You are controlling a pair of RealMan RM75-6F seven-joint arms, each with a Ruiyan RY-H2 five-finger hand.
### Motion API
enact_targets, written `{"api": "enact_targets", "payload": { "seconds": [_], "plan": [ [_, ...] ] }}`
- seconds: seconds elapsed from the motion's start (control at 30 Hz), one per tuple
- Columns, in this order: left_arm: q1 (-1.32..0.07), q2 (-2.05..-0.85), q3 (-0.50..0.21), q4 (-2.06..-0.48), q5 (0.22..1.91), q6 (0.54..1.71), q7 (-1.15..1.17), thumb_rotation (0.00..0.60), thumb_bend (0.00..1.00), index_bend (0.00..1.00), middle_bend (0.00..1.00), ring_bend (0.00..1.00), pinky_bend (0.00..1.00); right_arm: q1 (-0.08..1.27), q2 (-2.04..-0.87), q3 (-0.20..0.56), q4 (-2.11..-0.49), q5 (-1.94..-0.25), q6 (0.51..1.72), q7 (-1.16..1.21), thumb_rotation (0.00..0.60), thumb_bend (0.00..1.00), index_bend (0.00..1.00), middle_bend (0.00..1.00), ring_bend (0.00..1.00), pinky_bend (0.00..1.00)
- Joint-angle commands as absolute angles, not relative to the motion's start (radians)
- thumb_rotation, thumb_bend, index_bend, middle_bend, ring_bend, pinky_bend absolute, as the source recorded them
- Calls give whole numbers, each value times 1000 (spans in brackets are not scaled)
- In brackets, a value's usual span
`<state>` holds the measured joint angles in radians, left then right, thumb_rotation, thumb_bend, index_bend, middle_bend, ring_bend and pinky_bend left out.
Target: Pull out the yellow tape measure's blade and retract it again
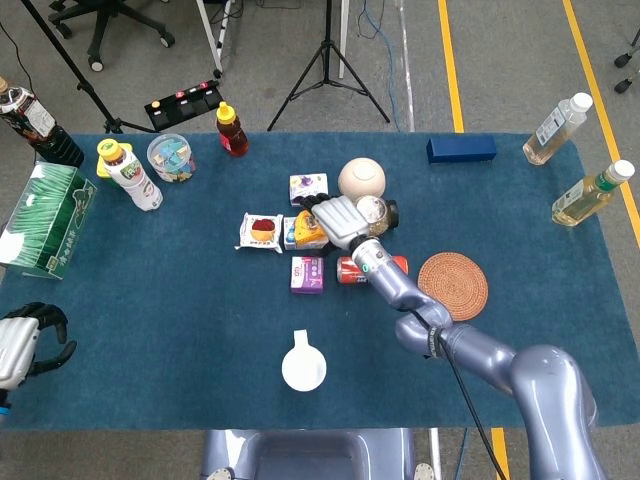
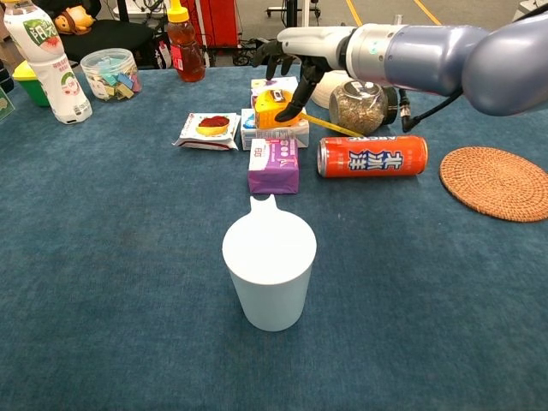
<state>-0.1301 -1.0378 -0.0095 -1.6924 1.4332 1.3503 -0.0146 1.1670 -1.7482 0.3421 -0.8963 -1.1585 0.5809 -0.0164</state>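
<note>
Yellow tape measure (image 2: 276, 109) sits on a white box (image 2: 276, 134) mid-table, blade (image 2: 332, 125) partly out toward the glass jar (image 2: 358, 104). Your right hand (image 2: 291, 67) hovers right over it, fingers spread and curled down, one fingertip (image 2: 280, 115) close to the case; no firm grip visible. Your left hand (image 1: 22, 340) is at the near left table edge, fingers curled, holding nothing. Red can (image 2: 372, 156) lies beside the purple box (image 2: 274, 164).
</note>
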Motion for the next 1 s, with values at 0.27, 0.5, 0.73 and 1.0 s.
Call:
{"api": "enact_targets", "payload": {
  "seconds": [0.27,0.5,0.73,1.0],
  "plan": [
    [-119,-1035,-8,-1684,1434,1364,-29,600,296,636,438,281,350,1205,-1785,333,-818,-1164,555,-2,512,235,133,194,185,281],
    [-114,-1035,-6,-1677,1430,1365,-35,600,296,636,438,281,350,1223,-1805,326,-771,-1169,536,7,510,236,156,206,198,285],
    [-109,-1038,-5,-1666,1426,1364,-43,600,296,635,439,281,350,1235,-1825,317,-727,-1173,515,24,511,236,191,237,226,303],
    [-107,-1040,-5,-1662,1429,1366,-46,600,295,636,438,281,349,1246,-1836,315,-700,-1173,502,33,511,235,233,268,255,330]
  ]
}}
